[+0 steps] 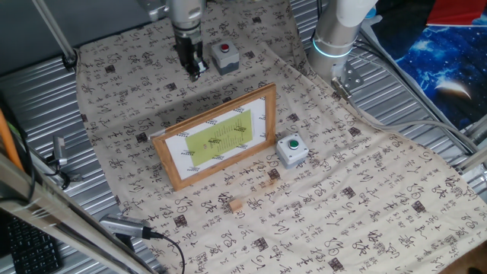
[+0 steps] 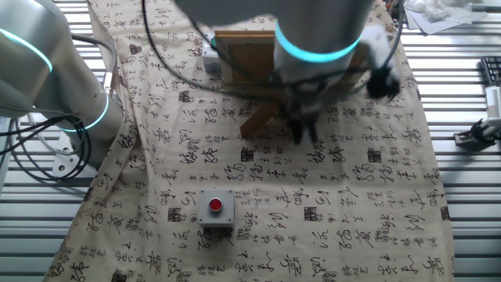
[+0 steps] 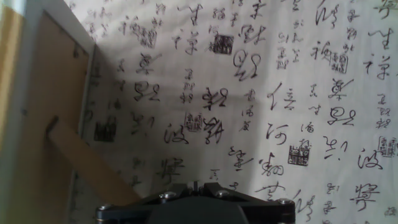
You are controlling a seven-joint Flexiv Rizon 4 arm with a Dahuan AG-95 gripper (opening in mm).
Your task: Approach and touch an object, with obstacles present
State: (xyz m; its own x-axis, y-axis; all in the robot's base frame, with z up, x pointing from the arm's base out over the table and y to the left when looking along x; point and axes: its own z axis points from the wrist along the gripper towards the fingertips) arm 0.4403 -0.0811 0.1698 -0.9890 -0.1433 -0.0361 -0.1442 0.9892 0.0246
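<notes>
**Gripper held above the cloth behind the picture frame, wooden cube on the far side**

A table is shown covered by a beige cloth (image 1: pixel 365 198) printed with dark calligraphy. In one fixed view, a large light-wood picture frame (image 1: pixel 217 137) is seen standing near the centre, propped upright with a backward lean, its white mat surrounding a yellow-green sheet. The tiny light-tan wooden cube (image 1: pixel 236 205) is found on the cloth at about 6 o'clock from the frame, near its front and apart from it. A second small tan piece (image 1: pixel 267 183) is seen just beyond the cube, at about 1 o'clock from it.

A grey box with a green button (image 1: pixel 291 151) is placed just beside the frame's right end, at about 3 o'clock. A grey box with a red button (image 1: pixel 224 57) is set at about 12 o'clock from the frame, well behind it.

The gripper (image 1: pixel 195 71) is seen at about 11 o'clock from the frame, just left of the red-button box, pointing down over bare cloth. Nothing is seen between its fingers; the jaws are closed.

In the other fixed view, the gripper (image 2: pixel 305 131) is shown just in front of the frame's back panel and wooden prop (image 2: pixel 262 119). In the hand view, the frame's back (image 3: pixel 37 124) is seen at 9 o'clock, with patterned cloth filling the rest. The cube is hidden in both of these views.
</notes>
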